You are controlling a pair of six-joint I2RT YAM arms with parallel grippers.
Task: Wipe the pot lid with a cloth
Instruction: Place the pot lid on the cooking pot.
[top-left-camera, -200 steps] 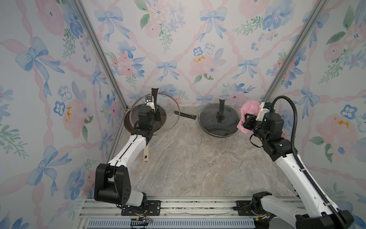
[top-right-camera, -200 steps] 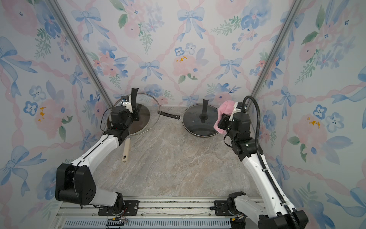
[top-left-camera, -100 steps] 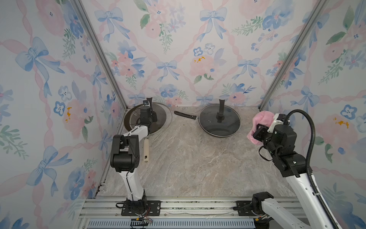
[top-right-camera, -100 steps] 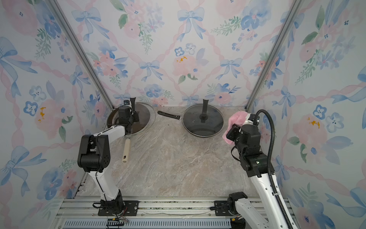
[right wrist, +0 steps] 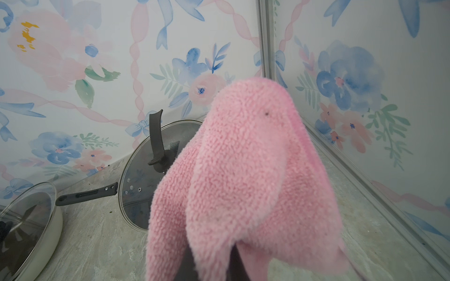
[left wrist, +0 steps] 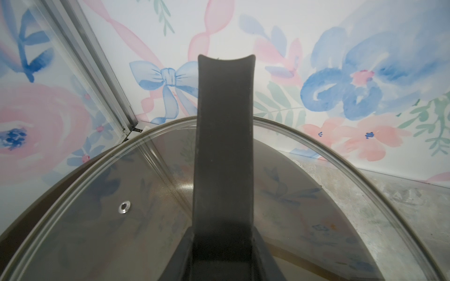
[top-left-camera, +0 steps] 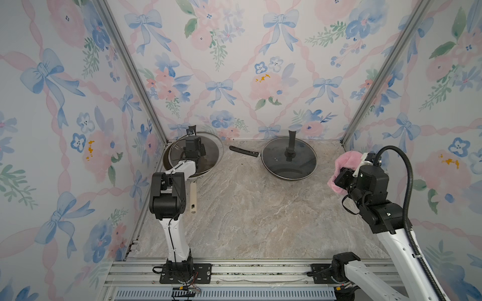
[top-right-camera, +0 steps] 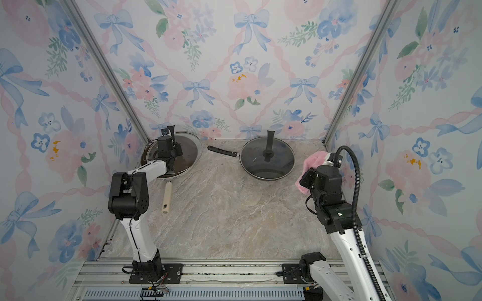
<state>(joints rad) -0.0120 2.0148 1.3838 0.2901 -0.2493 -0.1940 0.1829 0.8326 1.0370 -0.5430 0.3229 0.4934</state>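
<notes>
A glass pot lid (top-left-camera: 211,153) (top-right-camera: 189,149) with an upright black handle (left wrist: 224,146) lies slightly tilted over a cream pan at the back left corner. My left gripper (top-left-camera: 192,136) (left wrist: 222,243) is shut on the base of that handle, one jaw on each side. At the right wall hangs the pink fuzzy cloth (top-left-camera: 344,163) (top-right-camera: 310,164) (right wrist: 243,170), above the table. My right gripper (top-left-camera: 345,173) (right wrist: 214,265) is shut on it, and the cloth drapes over and hides its fingers.
A dark pan (top-left-camera: 289,163) (top-right-camera: 267,161) with its own glass lid and upright black handle sits at the back centre, its long handle pointing left. The cream pan's beige handle (top-left-camera: 193,195) points toward the front. Walls close in on three sides.
The left gripper has lowered the lid from a raised, steeply tilted pose down onto the cream pan. The right gripper has carried the cloth away from the dark pan, rightward and nearer.
</notes>
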